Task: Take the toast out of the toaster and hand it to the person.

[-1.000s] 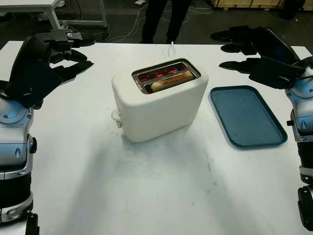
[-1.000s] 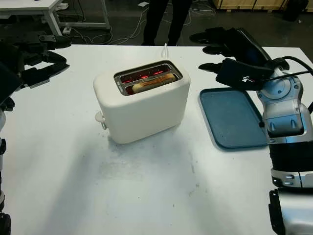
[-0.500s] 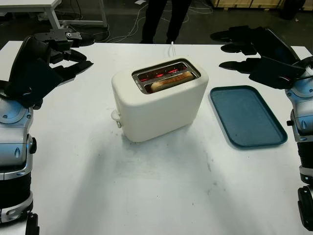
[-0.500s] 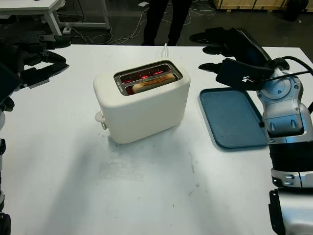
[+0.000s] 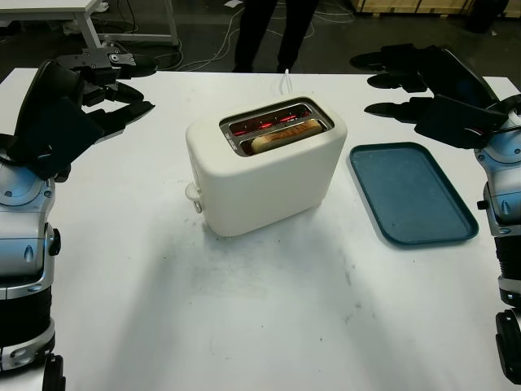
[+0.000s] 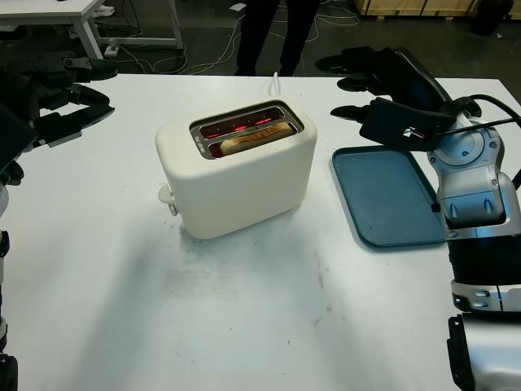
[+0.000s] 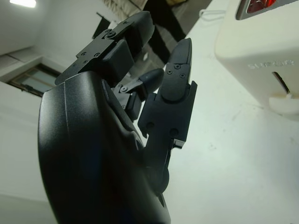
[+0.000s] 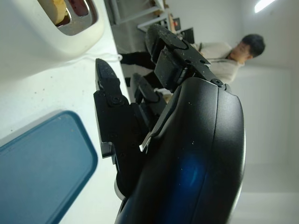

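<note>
A cream toaster [image 5: 264, 175] stands mid-table, its slots glowing red. A slice of toast [image 5: 285, 135] sits low in the near slot, its golden top edge showing. My left hand [image 5: 114, 90] hovers open above the table's far left, well apart from the toaster. My right hand [image 5: 391, 81] hovers open at the far right, above the far end of the tray and to the right of the toaster. A person [image 5: 273, 28] in dark trousers stands behind the table's far edge; the same person [image 8: 233, 56] is seen in the right wrist view.
A flat blue tray [image 5: 411, 193] lies right of the toaster, with nothing on it. The toaster's white cord [image 5: 287, 80] runs off the far table edge. A lever knob [image 5: 192, 193] sticks out of the toaster's left end. Bare white tabletop [image 5: 244, 309] spreads in front.
</note>
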You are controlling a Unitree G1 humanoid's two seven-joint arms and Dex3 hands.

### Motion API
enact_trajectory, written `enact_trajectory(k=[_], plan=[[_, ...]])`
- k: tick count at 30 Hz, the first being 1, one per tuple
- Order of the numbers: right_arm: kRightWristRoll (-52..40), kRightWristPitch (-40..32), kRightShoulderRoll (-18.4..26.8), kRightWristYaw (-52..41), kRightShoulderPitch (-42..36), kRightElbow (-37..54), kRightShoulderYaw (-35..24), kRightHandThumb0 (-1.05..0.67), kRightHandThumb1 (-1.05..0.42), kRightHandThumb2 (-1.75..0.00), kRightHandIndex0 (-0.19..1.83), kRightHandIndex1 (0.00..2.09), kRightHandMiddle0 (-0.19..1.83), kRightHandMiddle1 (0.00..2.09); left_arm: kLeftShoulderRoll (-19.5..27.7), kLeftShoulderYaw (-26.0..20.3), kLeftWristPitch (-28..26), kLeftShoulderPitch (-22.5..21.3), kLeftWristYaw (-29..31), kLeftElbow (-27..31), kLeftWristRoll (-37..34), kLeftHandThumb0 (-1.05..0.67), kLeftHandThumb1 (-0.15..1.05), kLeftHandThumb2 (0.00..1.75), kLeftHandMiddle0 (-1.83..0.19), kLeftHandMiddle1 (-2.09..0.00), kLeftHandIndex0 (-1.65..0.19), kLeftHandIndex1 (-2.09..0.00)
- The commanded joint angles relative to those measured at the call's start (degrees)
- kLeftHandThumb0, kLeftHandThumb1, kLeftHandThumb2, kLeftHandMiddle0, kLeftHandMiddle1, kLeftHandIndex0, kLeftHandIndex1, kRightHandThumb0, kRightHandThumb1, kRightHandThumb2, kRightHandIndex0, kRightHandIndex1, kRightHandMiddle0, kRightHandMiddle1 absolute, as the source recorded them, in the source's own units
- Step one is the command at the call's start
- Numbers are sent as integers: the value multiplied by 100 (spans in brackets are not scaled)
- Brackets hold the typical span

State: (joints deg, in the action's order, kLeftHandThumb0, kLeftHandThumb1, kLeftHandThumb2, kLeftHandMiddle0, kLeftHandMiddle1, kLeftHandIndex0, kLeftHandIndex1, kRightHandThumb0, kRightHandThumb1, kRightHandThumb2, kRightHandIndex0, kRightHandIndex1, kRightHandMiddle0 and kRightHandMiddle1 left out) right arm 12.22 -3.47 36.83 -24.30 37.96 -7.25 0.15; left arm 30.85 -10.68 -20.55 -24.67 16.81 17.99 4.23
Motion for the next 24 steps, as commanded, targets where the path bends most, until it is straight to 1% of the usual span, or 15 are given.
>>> enact_trajectory(k=[1, 7, 13, 24], plan=[[-70, 107, -26, -11, -40, -46, -34, -16, -92, -6, 70, 1, 63, 0, 26, -38, 56, 61, 4, 3, -46, -27, 92, 9, -46, -92, -73, -19], [-18, 162, 7, 6, -29, -82, -2, -16, -92, -6, 72, 2, 64, 1, 7, -72, -42, 67, 12, 39, -91, -27, 92, 9, -46, -92, -73, -19], [-26, 66, 7, -27, -20, -64, -1, -16, -92, -7, 70, 0, 62, 0, 16, -59, 107, 69, 25, -23, -69, -26, 92, 9, -47, -92, -73, -20], [-23, 19, -1, -10, -31, 0, -15, -17, -92, -7, 71, 1, 63, 0, 20, -17, 31, 13, 4, 2, -24, -26, 92, 8, -46, -93, -72, -21]])
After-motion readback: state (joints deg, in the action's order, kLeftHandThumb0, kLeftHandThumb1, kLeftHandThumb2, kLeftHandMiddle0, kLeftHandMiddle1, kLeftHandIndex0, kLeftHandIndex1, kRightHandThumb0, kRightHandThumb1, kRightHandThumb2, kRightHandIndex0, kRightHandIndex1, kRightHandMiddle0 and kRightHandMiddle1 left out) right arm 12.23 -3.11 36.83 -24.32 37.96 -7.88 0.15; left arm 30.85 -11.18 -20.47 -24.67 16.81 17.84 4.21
